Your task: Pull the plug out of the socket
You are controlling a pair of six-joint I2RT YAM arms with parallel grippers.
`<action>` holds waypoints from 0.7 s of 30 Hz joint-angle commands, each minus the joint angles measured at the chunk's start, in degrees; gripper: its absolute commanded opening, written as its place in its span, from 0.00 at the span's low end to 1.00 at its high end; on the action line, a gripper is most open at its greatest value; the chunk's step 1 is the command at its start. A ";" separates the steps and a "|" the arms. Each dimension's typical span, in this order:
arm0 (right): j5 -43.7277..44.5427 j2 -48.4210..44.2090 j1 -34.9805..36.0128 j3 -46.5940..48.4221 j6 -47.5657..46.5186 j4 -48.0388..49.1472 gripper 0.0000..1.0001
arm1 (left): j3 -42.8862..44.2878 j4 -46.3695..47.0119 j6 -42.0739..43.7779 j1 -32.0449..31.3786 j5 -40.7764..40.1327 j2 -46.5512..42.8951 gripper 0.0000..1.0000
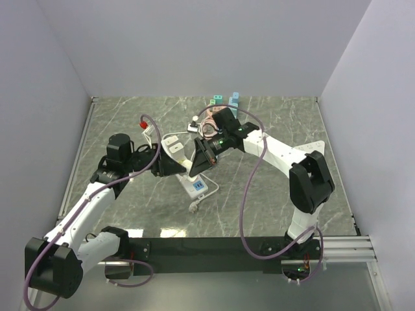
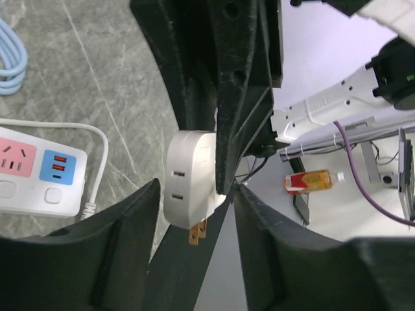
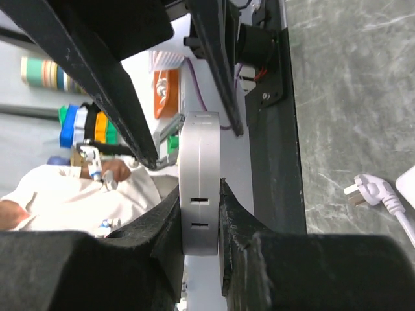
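My right gripper [image 3: 200, 210] is shut on a white plug adapter [image 3: 200, 175], pinching its flat sides and holding it in the air. The left wrist view shows the same adapter [image 2: 188, 178] with two bare brass prongs [image 2: 197, 232] pointing down, in no socket. My left gripper [image 2: 194, 220] is open, one finger on each side of the adapter, apart from it. The white power strip [image 2: 39, 172], with a pink and a blue socket panel, lies on the table to the left. In the top view both grippers [image 1: 174, 165] [image 1: 200, 159] meet above the strip [image 1: 194, 184].
A loose white plug [image 3: 366, 191] on a cable lies on the marble table, also seen in the top view [image 1: 192, 207]. A coiled light blue cable [image 2: 11, 55] lies beyond the strip. Blue blocks [image 1: 227, 99] sit at the back.
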 commanded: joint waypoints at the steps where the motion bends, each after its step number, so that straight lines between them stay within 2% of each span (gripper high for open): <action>1: -2.94 1.32 0.95 5.11 -8.02 -9.31 0.00 | 1.34 1.81 2.57 -1.49 2.96 0.00 0.54; 3: -3.11 2.20 1.04 5.82 -7.69 -9.23 0.00 | 2.04 -0.46 4.24 -2.28 2.96 0.36 0.48; 4: -3.02 2.46 0.95 6.00 -7.33 -9.06 0.00 | 2.13 -1.09 4.68 -2.72 3.05 0.36 0.43; 9: -3.99 2.47 1.13 7.05 -7.59 -9.22 0.00 | 2.66 -4.69 7.59 -2.99 2.61 0.79 0.34; 10: -3.99 2.73 1.21 7.49 -8.29 -10.10 0.00 | 2.57 -4.70 7.68 -2.99 2.79 0.88 0.29; 12: -3.03 3.08 1.13 8.54 -9.87 -13.25 0.17 | 2.48 -4.35 7.59 -2.99 2.96 1.23 0.21; 13: -2.32 3.17 1.13 8.72 -10.84 -14.06 0.33 | 2.57 -4.69 7.59 -2.99 2.62 1.24 0.08; 14: -0.23 2.91 1.13 8.29 -10.85 -14.24 0.67 | 2.83 -5.22 8.29 -2.99 1.13 1.24 0.01; 16: 2.06 2.12 0.95 6.97 -9.27 -12.67 0.89 | 3.62 -6.98 9.08 -2.90 -0.63 1.15 0.01; 21: 8.05 -2.36 -3.00 -2.42 -1.02 -1.36 0.94 | 4.77 -9.71 10.58 -0.19 -8.28 -0.08 0.01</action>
